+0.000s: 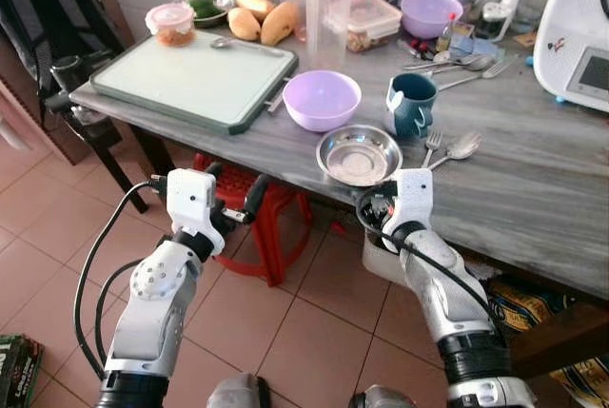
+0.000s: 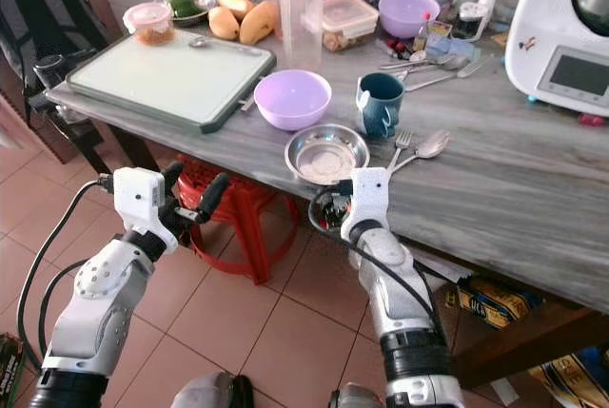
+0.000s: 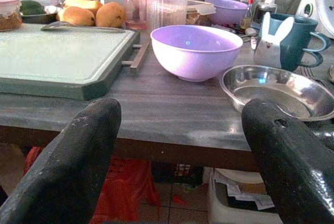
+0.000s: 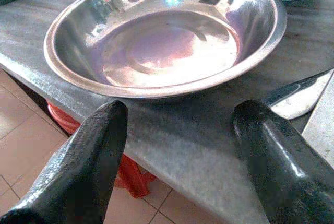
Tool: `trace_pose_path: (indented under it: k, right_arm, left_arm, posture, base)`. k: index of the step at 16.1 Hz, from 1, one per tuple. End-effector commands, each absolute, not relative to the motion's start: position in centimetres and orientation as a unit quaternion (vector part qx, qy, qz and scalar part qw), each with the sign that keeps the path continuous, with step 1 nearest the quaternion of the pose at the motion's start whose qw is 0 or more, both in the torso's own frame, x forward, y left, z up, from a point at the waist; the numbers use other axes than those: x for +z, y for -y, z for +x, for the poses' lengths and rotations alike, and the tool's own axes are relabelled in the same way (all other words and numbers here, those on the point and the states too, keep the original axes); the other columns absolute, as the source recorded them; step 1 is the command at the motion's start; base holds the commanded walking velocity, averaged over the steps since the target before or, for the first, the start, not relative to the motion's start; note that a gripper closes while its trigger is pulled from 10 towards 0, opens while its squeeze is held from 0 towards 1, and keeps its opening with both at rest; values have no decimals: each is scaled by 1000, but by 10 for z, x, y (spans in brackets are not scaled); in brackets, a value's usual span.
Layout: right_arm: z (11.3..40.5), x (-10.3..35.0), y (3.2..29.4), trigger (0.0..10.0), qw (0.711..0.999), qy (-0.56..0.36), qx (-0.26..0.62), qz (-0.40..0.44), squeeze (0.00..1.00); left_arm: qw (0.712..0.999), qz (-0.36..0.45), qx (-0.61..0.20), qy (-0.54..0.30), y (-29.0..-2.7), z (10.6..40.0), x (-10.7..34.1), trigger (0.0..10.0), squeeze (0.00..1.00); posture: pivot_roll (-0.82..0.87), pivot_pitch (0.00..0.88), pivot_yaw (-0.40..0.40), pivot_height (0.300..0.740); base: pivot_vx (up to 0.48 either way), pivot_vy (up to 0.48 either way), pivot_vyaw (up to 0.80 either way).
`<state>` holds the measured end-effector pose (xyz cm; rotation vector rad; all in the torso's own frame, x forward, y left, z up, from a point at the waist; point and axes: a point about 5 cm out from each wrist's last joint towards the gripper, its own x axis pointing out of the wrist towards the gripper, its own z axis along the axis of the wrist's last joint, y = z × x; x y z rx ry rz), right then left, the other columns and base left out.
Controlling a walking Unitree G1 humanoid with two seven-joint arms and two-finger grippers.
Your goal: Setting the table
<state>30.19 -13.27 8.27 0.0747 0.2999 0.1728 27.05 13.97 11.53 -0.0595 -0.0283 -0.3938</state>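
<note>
A steel bowl [image 1: 359, 155] sits near the front edge of the grey table [image 1: 533, 189]. Behind it stand a lilac bowl [image 1: 322, 99] and a teal mug [image 1: 411, 104] with a white rabbit on it. A fork [image 1: 432, 146] and a spoon [image 1: 461, 146] lie to the bowl's right. My right gripper [image 4: 182, 112] is open at the table's edge, just in front of the steel bowl [image 4: 167, 31] and apart from it. My left gripper [image 1: 236, 184] is open and holds nothing, higher and to the left, in front of the table edge.
A green cutting board [image 1: 195, 75] covers the table's left part, with mangoes [image 1: 262, 23], a clear bottle [image 1: 328, 9] and containers behind it. A white appliance [image 1: 576, 37] stands at the back right. A red stool [image 1: 257, 218] is under the table and a dark chair [image 1: 57, 47] at the left.
</note>
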Motion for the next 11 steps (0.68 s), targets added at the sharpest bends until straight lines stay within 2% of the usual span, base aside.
trace_pose_path:
  k: [1, 8, 11]
  right_arm:
    - [299, 76, 135, 10000, 982, -165, 84, 42, 0]
    - [266, 70, 152, 10000, 982, -176, 9, 62, 0]
    - [267, 81, 160, 10000, 988, -148, 2, 48, 0]
  left_arm:
    - [980, -21, -196, 14, -141, 269, 117, 10000, 0]
    - [980, -20, -197, 12, -141, 269, 117, 10000, 0]
    - [980, -21, -199, 12, -140, 271, 117, 10000, 0]
  posture:
    - [21, 29, 56, 740]
    - [6, 33, 61, 740]
    - [-2, 30, 64, 740]
  base:
    - [0, 0, 0]
    - [0, 0, 0]
    - [0, 0, 0]
